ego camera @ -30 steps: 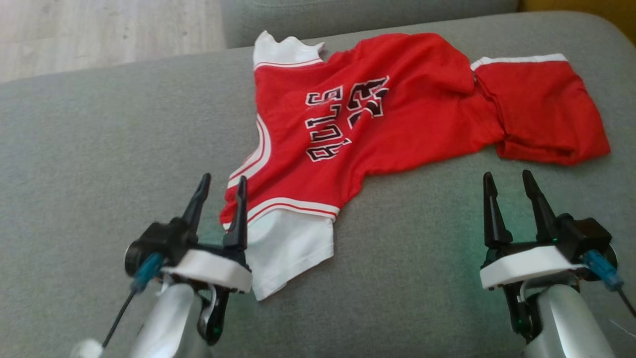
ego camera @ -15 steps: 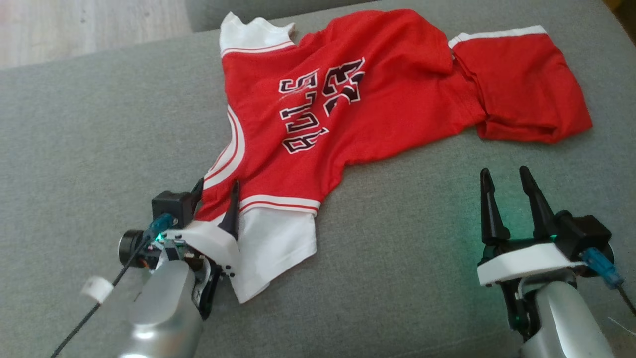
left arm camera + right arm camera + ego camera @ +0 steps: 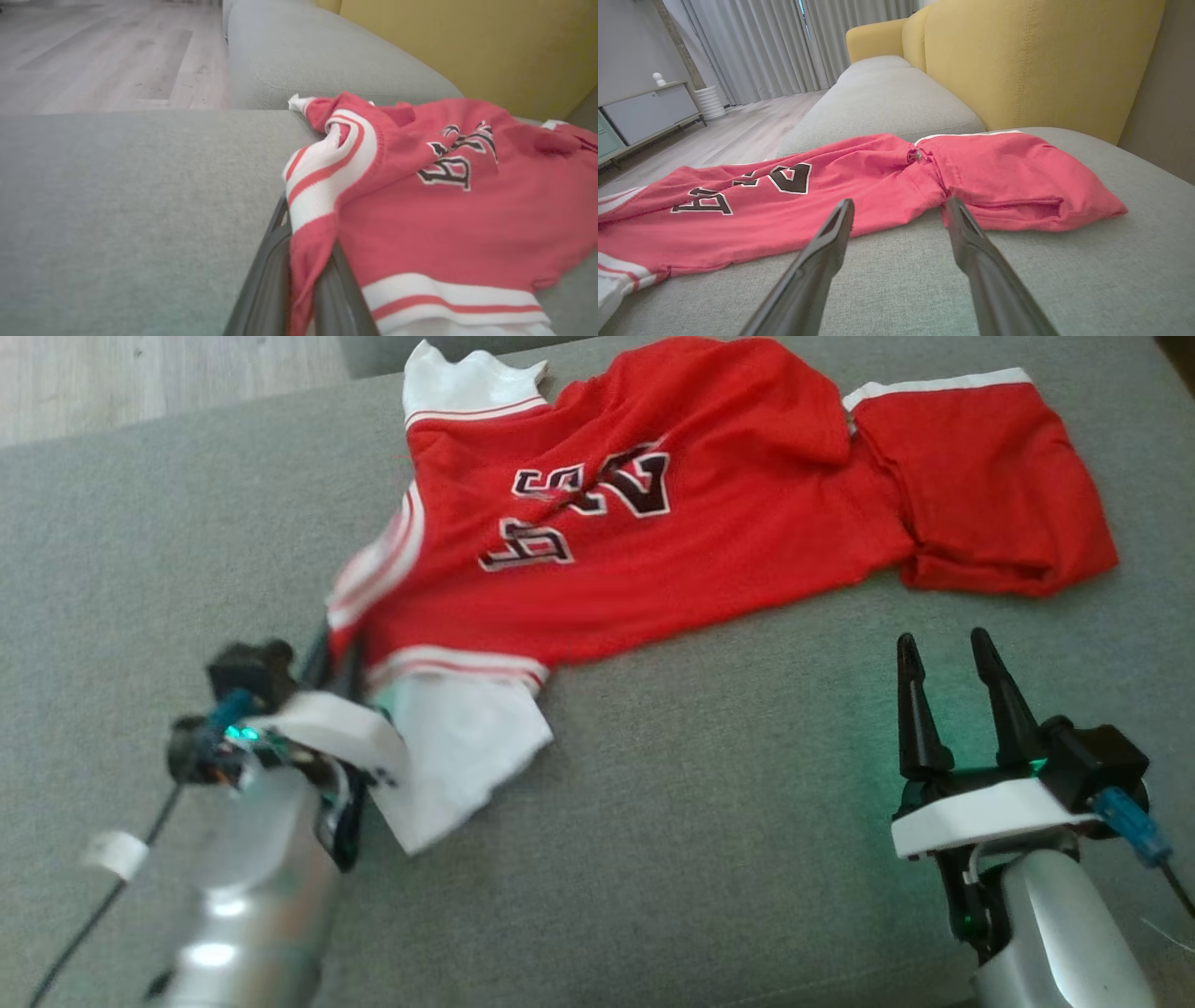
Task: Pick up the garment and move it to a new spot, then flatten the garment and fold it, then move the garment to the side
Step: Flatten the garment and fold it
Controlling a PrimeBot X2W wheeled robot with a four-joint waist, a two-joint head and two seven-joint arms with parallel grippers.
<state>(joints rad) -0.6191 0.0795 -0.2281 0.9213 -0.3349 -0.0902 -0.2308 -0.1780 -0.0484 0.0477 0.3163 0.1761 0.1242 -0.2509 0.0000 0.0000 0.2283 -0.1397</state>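
The garment (image 3: 653, 523) is a red jersey with white trim and black lettering, lying rumpled across the grey sofa cushion (image 3: 700, 821). My left gripper (image 3: 336, 653) is shut on the garment's near left edge, by the white-striped collar; in the left wrist view red cloth (image 3: 308, 261) is pinched between the dark fingers (image 3: 268, 270), and the fabric (image 3: 420, 200) bunches up beyond them. My right gripper (image 3: 943, 653) stands open near the sofa's front right, short of the garment's red hem (image 3: 896, 186), with nothing between its fingers (image 3: 822, 252).
Wood floor (image 3: 140, 373) lies past the sofa's left edge. A yellow backrest (image 3: 1017, 60) rises behind the cushion on the right. Bare grey cushion spreads in front of the garment and to its left.
My left gripper moved onto the garment's near left edge and shut on it, then drew it left so the lettering creased. The right gripper stayed open. The head camera shifted.
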